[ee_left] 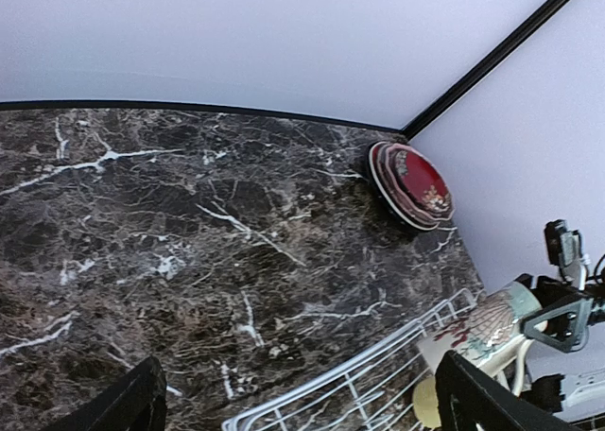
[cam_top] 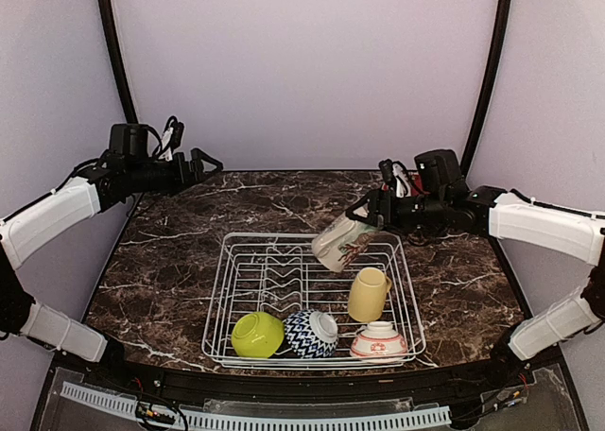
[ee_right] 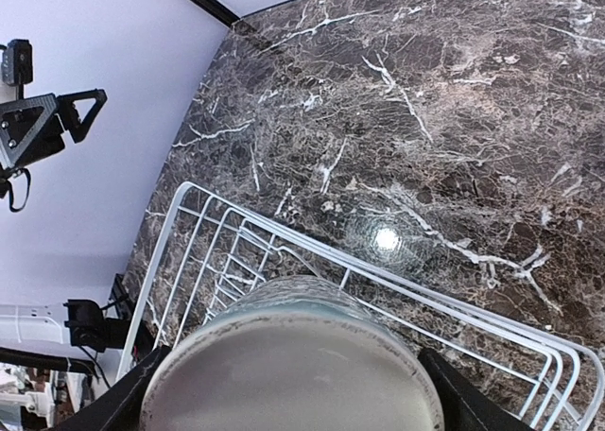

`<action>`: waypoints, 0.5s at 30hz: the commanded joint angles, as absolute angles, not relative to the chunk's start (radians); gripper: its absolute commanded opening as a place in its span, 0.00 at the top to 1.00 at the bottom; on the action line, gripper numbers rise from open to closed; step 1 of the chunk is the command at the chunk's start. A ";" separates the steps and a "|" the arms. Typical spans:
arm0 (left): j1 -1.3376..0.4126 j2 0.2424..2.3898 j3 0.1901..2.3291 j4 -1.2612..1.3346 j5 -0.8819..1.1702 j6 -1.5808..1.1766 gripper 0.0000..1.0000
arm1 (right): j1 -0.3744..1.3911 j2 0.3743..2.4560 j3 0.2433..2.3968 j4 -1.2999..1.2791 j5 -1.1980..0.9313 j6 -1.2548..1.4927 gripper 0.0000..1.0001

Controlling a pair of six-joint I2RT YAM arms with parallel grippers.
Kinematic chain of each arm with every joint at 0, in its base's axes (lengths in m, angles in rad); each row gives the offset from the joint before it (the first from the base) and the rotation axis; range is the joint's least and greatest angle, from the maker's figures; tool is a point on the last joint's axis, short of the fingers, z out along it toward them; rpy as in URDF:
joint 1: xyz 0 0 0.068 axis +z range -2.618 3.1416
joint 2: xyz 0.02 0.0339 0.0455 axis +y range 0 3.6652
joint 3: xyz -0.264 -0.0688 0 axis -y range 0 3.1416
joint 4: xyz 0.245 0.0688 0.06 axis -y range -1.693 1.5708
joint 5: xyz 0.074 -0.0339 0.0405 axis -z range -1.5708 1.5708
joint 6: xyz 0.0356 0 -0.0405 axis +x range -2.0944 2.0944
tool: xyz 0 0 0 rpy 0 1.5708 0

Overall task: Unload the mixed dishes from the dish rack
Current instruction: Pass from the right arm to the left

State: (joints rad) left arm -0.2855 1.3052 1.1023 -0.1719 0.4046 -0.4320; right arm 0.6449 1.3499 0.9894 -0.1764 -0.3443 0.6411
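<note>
The right arm reaches in from the right. Its claw [cam_top: 366, 214] holds the cream mug [cam_top: 340, 243] over the dish rack's [cam_top: 219, 303] far right side. The mug leans, low end near-left. The left claw [cam_top: 210, 162] hangs wide open, far left.

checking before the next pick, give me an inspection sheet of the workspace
surface: dark marble table, white veins
job's things: white dish rack holds lime bowl, navy-zigzag bowl, pink-white bowl and yellow mug; cream mug held in the air over the rack's far right corner; plate stack, red on top, out on the table by the far corner
clutter: nothing seen
end effectors: left end effector open, empty, above the table's far left corner; right end effector shut on the cream mug
cables: black cable loops at both wrists
surroundings: pale walls, black corner poles
</note>
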 commanded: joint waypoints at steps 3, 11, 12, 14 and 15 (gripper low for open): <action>-0.322 1.261 0.975 0.124 0.560 -0.822 0.05 | 0.612 1.330 0.952 0.209 -0.541 0.820 1.00; -0.583 1.240 0.833 0.370 0.430 -1.085 0.06 | 0.609 1.369 0.968 0.305 -0.593 0.850 1.00; -0.606 1.244 0.829 0.388 0.417 -1.100 0.06 | 0.609 1.375 0.968 0.314 -0.592 0.852 1.00; -0.665 1.265 0.819 0.451 0.388 -1.156 0.06 | 0.609 1.383 0.962 0.344 -0.593 0.862 1.00; -0.698 1.286 0.808 0.505 0.376 -1.200 0.06 | 0.609 1.388 0.959 0.363 -0.596 0.867 1.00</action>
State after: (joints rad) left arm -0.6121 1.2736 0.8379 0.2985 0.4454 -1.0309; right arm 0.6132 1.3846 0.9394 0.1459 -0.5434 0.8230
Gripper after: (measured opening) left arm 0.940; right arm 0.799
